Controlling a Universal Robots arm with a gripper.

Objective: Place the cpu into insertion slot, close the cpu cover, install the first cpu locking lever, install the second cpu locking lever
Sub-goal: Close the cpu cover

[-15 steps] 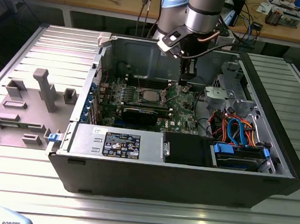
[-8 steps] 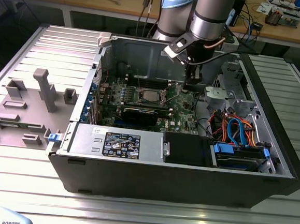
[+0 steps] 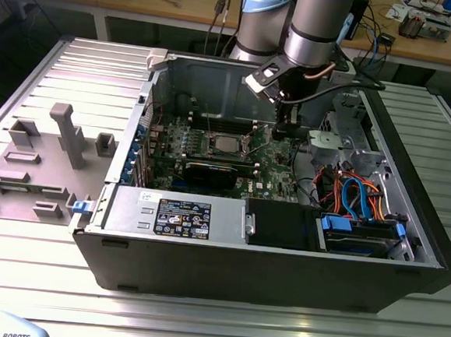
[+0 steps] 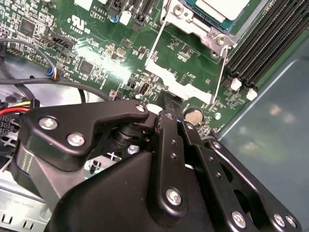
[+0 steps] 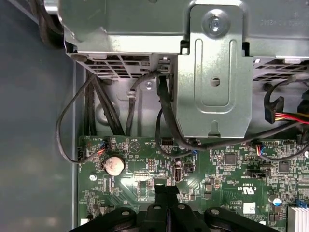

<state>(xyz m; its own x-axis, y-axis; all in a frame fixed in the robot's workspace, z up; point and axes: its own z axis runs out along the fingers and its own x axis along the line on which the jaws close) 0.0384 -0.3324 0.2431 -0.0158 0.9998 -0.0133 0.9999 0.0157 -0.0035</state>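
Observation:
The cpu [image 3: 226, 143] lies flat in the insertion slot [image 3: 241, 150] on the green board, its silver top [image 4: 223, 7] showing. The silvery cpu cover [image 4: 192, 20] lies down around the chip. Two thin wire levers [image 4: 153, 46] [image 4: 223, 67] run from the socket out over the board; whether they are latched I cannot tell. My gripper [image 3: 287, 133] hangs low over the board at the exterior view's right of the socket. Its black fingertips [image 5: 167, 191] are pressed together, shut, with nothing visible between them. In the second wrist view the gripper [image 4: 163, 102] sits just beyond the lever ends.
A coin battery [image 5: 114, 165] sits on the board close to the fingers. A grey metal drive cage [image 5: 212, 72] with black cables [image 5: 164, 121] rises beside them. The black graphics card [image 3: 210, 171] and power supply [image 3: 175, 211] lie toward the case front.

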